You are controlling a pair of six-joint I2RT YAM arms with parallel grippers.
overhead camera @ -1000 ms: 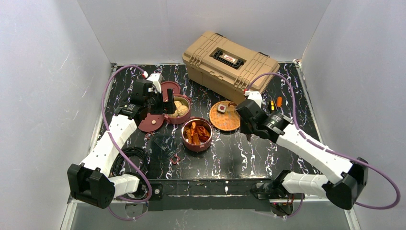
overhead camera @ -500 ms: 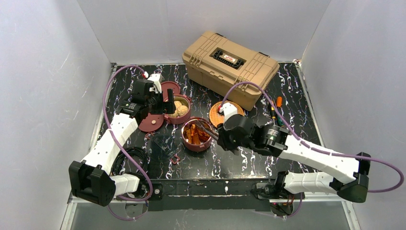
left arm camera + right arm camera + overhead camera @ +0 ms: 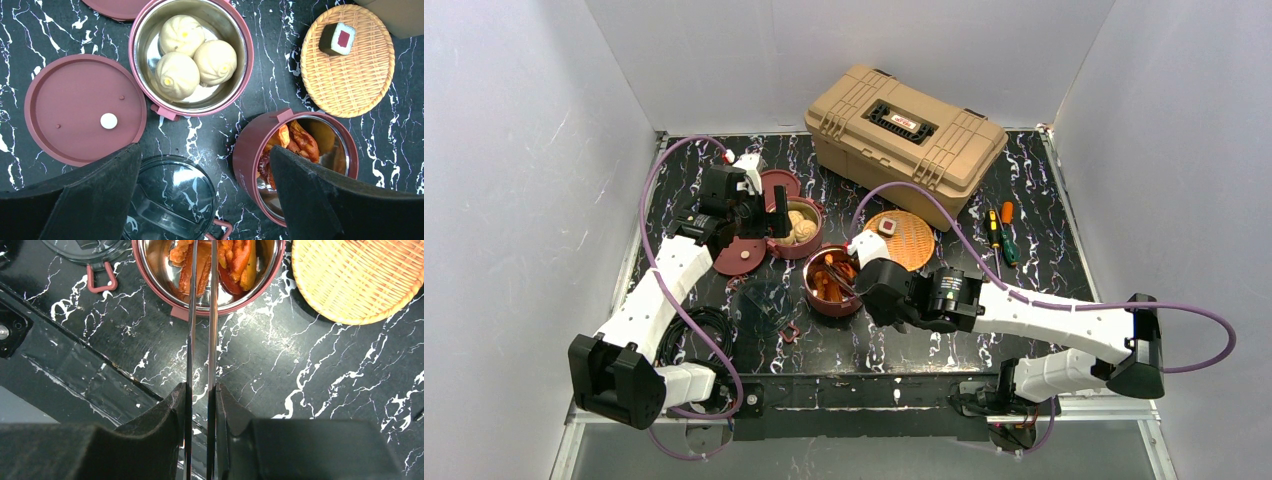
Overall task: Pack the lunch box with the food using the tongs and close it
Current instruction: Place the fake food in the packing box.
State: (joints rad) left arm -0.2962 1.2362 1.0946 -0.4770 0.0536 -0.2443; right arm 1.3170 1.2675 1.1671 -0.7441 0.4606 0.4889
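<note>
The tongs (image 3: 192,330), thin and stiff and judged slippery, were pinched near their joined end by the nearly closed right claw (image 3: 200,395). Their tips were over the lunch-box bowl (image 3: 250,294), top centre. The left claw (image 3: 205,150) was spread wide, empty.

Tongs (image 3: 212,340) tips cut off by right wrist view's top edge.

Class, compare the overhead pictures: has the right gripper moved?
Yes. The right gripper swung left, from beside the woven plate to the bowl of orange chunks.
</note>
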